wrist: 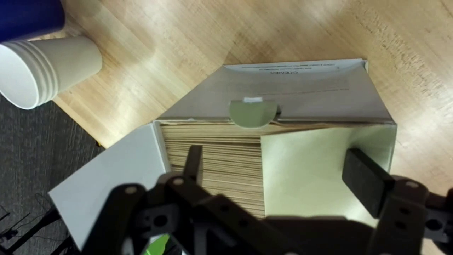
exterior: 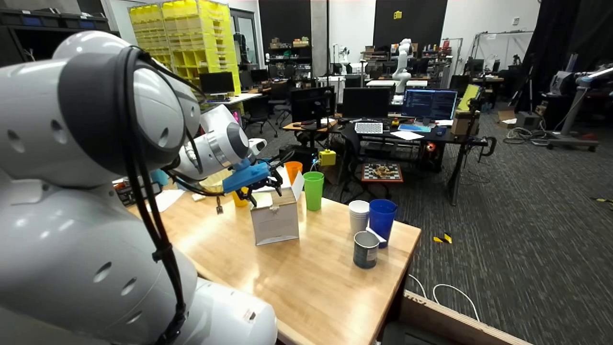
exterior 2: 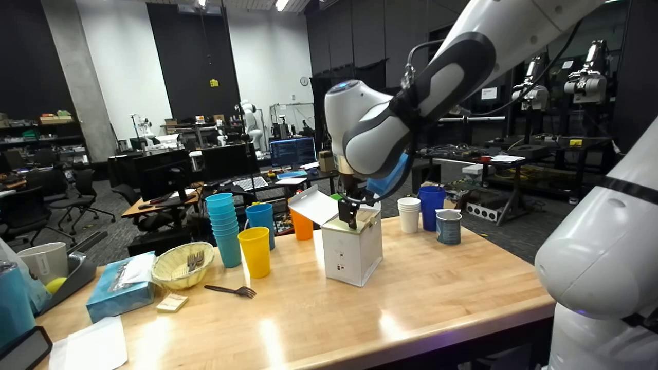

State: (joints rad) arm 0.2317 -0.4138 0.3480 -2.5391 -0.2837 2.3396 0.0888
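item: white carton, upright on the wooden table, lid folded open, packed with brown paper sheets. my gripper: fingers spread above the carton's top, pinching nothing; tip contact i cannot tell. handling, by my guess: carton light, crushable; sheets limp, dry. best hold: a few sheets by their upper edges. room: the lid leans out beside the green cup; white paper cups stand well apart, near the table's edge.
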